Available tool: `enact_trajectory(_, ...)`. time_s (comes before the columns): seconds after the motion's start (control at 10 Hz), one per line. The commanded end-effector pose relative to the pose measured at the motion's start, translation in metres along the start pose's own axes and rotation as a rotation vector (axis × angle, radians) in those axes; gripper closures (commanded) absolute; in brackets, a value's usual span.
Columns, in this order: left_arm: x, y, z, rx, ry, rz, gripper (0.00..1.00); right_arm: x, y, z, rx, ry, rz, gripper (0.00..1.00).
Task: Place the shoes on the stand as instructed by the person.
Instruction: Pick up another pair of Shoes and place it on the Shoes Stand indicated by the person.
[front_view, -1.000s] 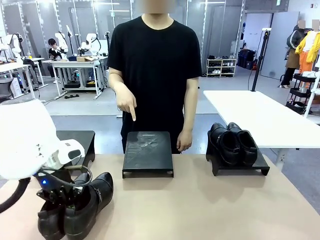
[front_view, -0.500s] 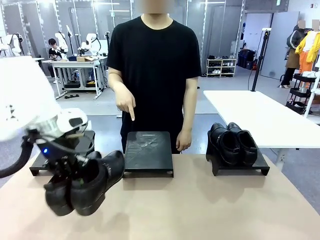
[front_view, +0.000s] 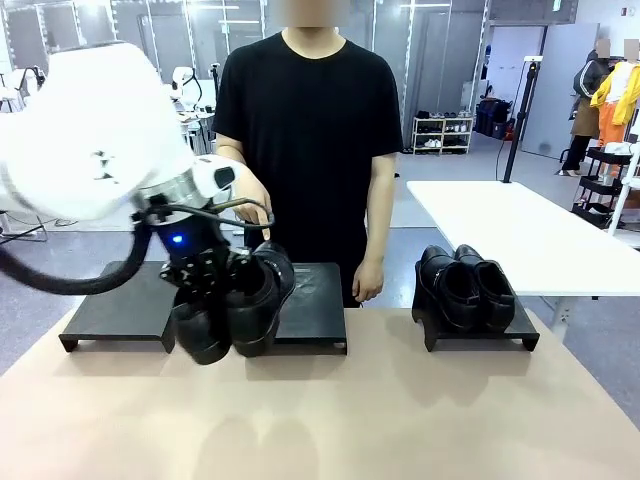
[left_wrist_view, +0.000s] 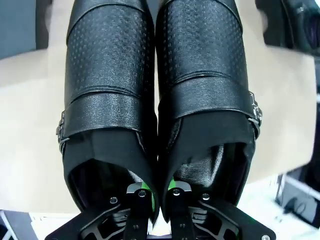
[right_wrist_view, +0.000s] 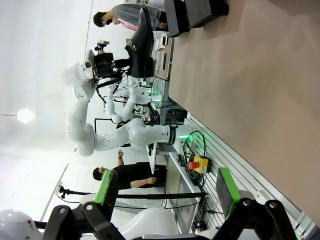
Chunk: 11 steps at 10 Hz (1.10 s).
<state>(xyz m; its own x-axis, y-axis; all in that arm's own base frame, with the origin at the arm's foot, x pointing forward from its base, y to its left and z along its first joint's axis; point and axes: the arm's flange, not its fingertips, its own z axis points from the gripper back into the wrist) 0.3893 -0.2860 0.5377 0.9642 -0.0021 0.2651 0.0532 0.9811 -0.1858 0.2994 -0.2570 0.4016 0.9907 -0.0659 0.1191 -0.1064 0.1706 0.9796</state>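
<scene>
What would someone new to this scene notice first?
Most striking is the pair of black shoes hanging roughly level in the air at left centre, pinched by their inner sides in the left tool, just in front of the middle stand. Behind it stands the person in a black T-shirt, and a second pair sits on the right stand.

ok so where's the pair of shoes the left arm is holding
Front view, left of centre: the held pair hangs off the table in the left end effector, in front of the middle stand's left edge, below the person's pointing hand.
</scene>
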Motion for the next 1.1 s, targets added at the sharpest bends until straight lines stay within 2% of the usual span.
enact_trajectory(0.0, 0.039, -0.032, -0.015, 0.052, -0.089, 0.035, 0.92, -0.003, 0.002, 0.0, -0.012, 0.009, -0.002, 0.0)
enact_trajectory(0.1, 0.054, -0.042, -0.023, 0.061, -0.119, 0.037, 0.92, -0.003, 0.002, 0.0, -0.012, 0.009, -0.002, 0.0)
enact_trajectory(0.4, 0.093, -0.058, -0.05, 0.102, -0.125, -0.073, 0.92, -0.003, 0.002, 0.0, -0.012, 0.009, -0.002, 0.0)
enact_trajectory(0.6, 0.1, -0.065, -0.057, 0.129, -0.14, -0.07, 0.92, -0.003, 0.002, 0.0, -0.012, 0.009, -0.002, 0.0)
enact_trajectory(0.7, 0.097, -0.067, -0.055, 0.102, -0.149, -0.114, 0.92, -0.003, 0.002, 0.0, -0.012, 0.009, -0.002, 0.0)
enact_trajectory(0.8, 0.092, -0.049, -0.068, 0.107, -0.105, -0.095, 0.92, -0.003, 0.002, 0.0, -0.012, 0.009, -0.002, 0.0)
enact_trajectory(1.0, 0.092, -0.049, -0.068, 0.107, -0.105, -0.095, 0.92, -0.003, 0.002, 0.0, -0.012, 0.009, -0.002, 0.0)
